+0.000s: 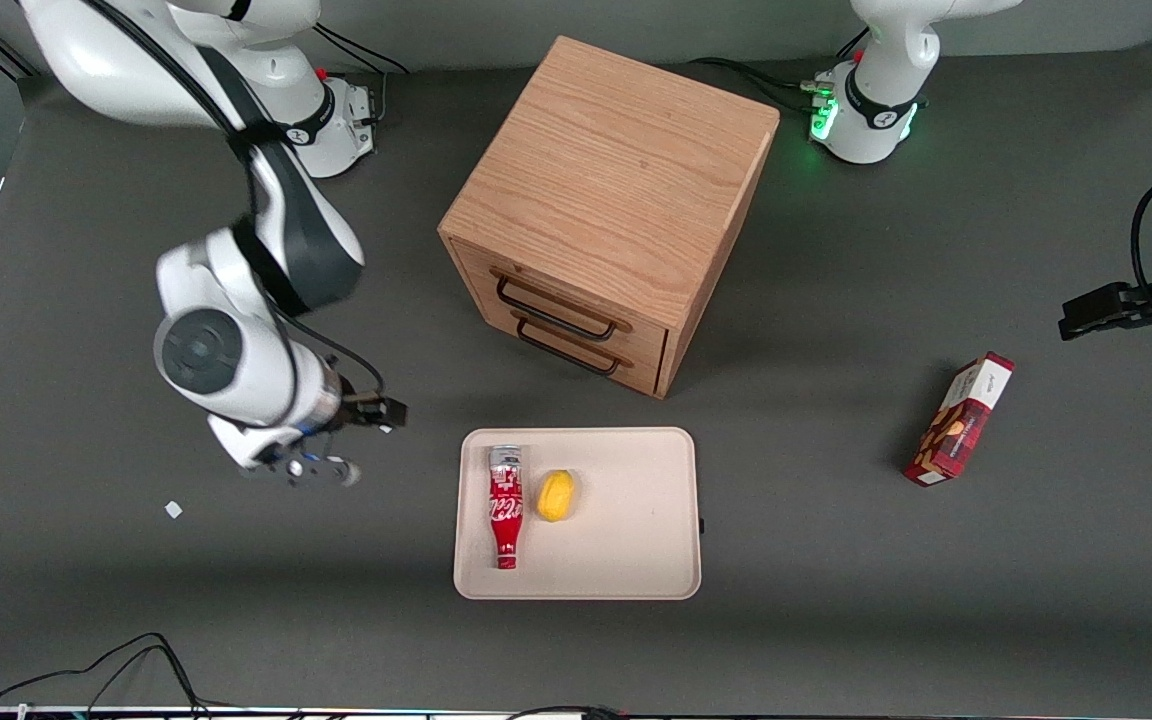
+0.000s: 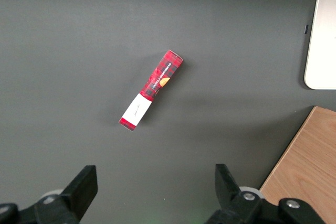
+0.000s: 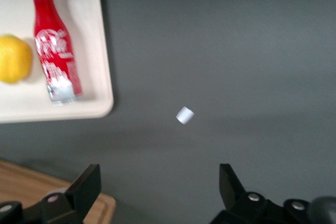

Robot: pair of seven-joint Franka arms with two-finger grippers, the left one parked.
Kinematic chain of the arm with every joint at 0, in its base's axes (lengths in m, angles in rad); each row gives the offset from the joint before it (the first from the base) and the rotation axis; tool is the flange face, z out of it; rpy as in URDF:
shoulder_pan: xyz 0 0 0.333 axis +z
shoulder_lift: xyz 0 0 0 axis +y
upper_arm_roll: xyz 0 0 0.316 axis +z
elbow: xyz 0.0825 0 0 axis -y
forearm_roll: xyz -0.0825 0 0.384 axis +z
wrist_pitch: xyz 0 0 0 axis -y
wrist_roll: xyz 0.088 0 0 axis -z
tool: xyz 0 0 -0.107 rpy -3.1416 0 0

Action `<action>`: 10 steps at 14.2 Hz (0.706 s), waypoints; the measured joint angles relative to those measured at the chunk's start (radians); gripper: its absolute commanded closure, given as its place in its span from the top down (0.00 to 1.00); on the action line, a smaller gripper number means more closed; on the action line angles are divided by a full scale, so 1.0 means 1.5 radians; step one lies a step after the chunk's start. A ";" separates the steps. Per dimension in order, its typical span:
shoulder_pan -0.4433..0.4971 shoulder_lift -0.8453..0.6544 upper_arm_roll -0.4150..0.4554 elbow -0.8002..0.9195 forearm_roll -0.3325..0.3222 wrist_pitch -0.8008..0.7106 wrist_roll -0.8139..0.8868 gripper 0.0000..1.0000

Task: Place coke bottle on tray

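Slim red coke bottle [image 1: 506, 507] with white script lies on its side on the flat cream-beige tray [image 1: 636, 560], along the edge toward my end of the table, cap toward the front camera. A small yellow lemon-like fruit [image 1: 556, 495] sits just beside it on the tray. My gripper [image 1: 321, 470] hangs over bare grey table, apart from the tray, fingers [image 3: 84, 187] spread wide with nothing between them. Small white scrap [image 3: 185, 115] lies on the table below me. Judgement: placement looks done; only pulling clear is left.
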 measured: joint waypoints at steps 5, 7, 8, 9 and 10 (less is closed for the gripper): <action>-0.234 -0.159 0.157 -0.078 0.016 -0.135 -0.121 1.00; -0.325 -0.201 0.197 -0.082 0.042 -0.167 -0.179 1.00; -0.356 -0.219 0.204 -0.083 0.050 -0.177 -0.202 1.00; -0.375 -0.234 0.206 -0.084 0.055 -0.185 -0.215 1.00; -0.388 -0.248 0.207 -0.087 0.061 -0.190 -0.219 1.00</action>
